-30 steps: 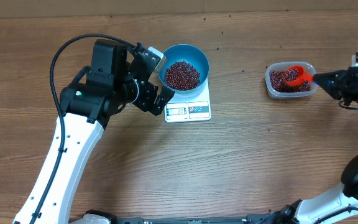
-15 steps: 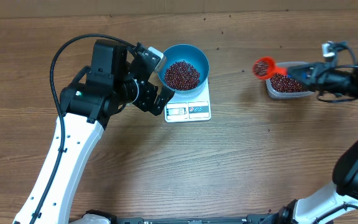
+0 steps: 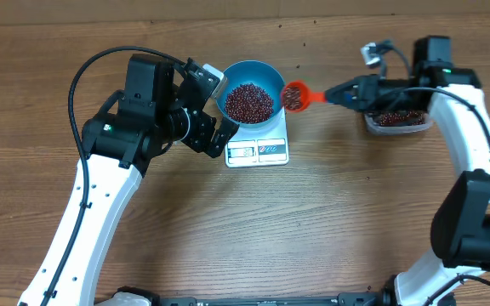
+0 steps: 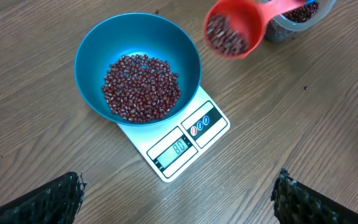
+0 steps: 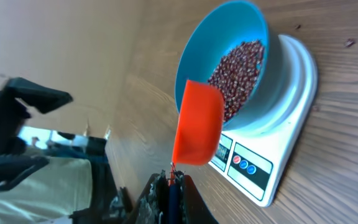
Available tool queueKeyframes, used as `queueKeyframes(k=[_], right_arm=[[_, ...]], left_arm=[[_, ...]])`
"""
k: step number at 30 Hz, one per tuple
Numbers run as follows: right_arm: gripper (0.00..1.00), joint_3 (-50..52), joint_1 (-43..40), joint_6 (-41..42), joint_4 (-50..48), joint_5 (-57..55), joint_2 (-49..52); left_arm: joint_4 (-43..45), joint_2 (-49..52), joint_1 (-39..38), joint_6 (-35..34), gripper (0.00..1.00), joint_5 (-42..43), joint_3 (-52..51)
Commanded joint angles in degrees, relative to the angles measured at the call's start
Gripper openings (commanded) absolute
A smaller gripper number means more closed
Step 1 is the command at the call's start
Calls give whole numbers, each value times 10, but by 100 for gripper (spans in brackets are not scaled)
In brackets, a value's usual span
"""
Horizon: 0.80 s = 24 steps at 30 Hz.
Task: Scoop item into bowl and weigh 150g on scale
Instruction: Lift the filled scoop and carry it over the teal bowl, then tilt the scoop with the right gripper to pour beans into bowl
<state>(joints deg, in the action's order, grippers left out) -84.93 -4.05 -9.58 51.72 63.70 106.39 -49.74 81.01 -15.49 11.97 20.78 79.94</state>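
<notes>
Shows the light-blue bowl [image 3: 253, 70] seated on the white scale [image 3: 258, 150], a little left of the middle of the wooden table [image 3: 313, 212], with the scale's display strip turned to the near edge. Holds a loose heap of dark red-brown beans [image 3: 249, 102] in the bottom of that bowl, the blue walls bare above it. Pinches the handle of a red scoop [image 3: 294, 95] in the tightly closed right gripper [image 3: 345, 91], reaching in from the right. Carries a load of the same beans in the scoop's cup, raised just right of the bowl's rim and apart from it; cannot tell whether over the scale's right edge or the table beside it. Places the clear plastic tub [image 3: 396, 121] farther right, under the right arm, with more beans inside. Sets the left gripper [image 3: 217, 106] just left of the bowl, jaws spread wide and closed on nothing, one finger toward the far side, the other by the scale's near-left corner. From the left wrist, puts both dark fingertips at the lower corners, well apart from bowl and scale.
</notes>
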Motion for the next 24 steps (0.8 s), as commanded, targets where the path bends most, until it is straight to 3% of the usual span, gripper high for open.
queueKeyframes(k=[1,12,24], right_arm=[[4,-4,31,52,-20,-54,1],[4,-43,130,156,-66,-268,0],[4,-122,192,173,-62,-380,0]], left_arm=[[3,-4,1,-8,100,-4,13],[3,-4,1,-9,100,-4,13],[3,-4,1,-8,99,-4,13]])
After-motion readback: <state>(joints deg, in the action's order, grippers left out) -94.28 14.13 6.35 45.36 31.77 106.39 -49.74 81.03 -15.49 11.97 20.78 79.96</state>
